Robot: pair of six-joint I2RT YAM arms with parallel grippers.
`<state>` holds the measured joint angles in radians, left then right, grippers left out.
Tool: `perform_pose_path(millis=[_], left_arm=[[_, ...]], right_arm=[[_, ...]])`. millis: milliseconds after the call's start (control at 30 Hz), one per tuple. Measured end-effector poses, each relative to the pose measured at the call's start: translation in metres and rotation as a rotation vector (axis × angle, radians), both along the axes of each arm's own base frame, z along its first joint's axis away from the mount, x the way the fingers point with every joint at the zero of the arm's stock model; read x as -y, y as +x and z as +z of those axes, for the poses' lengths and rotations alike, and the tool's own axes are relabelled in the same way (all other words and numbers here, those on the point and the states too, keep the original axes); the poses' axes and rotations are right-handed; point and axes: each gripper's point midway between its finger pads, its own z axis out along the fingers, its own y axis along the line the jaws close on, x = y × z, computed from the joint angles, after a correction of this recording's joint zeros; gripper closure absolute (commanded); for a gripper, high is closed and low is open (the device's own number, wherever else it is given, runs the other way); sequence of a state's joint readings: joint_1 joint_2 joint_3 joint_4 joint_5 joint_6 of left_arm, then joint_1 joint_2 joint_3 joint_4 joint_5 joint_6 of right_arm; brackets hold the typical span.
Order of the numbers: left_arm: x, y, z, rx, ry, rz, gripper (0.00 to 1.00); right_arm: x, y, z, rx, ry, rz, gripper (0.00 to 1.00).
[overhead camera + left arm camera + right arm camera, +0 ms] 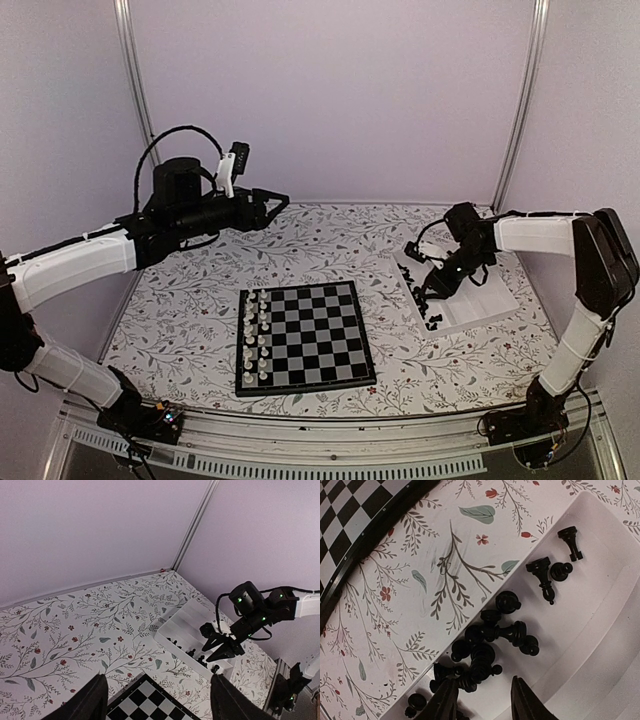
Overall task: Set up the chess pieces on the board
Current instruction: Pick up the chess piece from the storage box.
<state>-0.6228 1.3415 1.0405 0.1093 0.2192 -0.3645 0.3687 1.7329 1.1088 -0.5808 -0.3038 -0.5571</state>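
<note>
The board [320,335] lies at the table's middle, white chessmen [255,335] standing in its two left columns. The black chess pieces [432,308] lie heaped along the left side of a white ridged tray [485,298] to its right. In the right wrist view the heap [487,645] lies tumbled against the tray wall, with a few pieces [547,572] apart from it. My right gripper [485,702] hangs low over the heap, jaws apart with bare tray between them; its left finger [445,700] is at the heap's edge. My left gripper [272,203] is raised at the back left, open and empty.
The left wrist view takes in the tray [192,617], the right gripper [220,647] above it, and a board corner [145,702]. Floral cloth [330,240] covers the table. Walls and metal posts [135,80] close in the back and sides.
</note>
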Motion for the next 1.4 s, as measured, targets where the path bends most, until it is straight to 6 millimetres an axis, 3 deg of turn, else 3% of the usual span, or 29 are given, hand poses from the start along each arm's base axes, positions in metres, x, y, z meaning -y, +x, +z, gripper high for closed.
perform_pose_path(millis=[300, 667, 967, 1400], left_arm=[[0.000, 0.000, -0.007, -0.020, 0.015, 0.001, 0.28], [0.005, 0.005, -0.028, -0.063, 0.043, -0.007, 0.28], [0.006, 0.004, -0.028, -0.063, 0.043, -0.012, 0.28], [0.006, 0.004, -0.028, -0.057, 0.048, -0.017, 0.28]], right_arm=[[-0.006, 0.007, -0.006, -0.008, 0.002, -0.001, 0.69], [-0.010, 0.005, -0.010, -0.025, 0.002, 0.003, 0.91], [-0.009, 0.003, -0.009, -0.038, -0.003, 0.002, 0.96], [-0.006, -0.005, 0.025, 0.000, 0.017, -0.007, 0.96]])
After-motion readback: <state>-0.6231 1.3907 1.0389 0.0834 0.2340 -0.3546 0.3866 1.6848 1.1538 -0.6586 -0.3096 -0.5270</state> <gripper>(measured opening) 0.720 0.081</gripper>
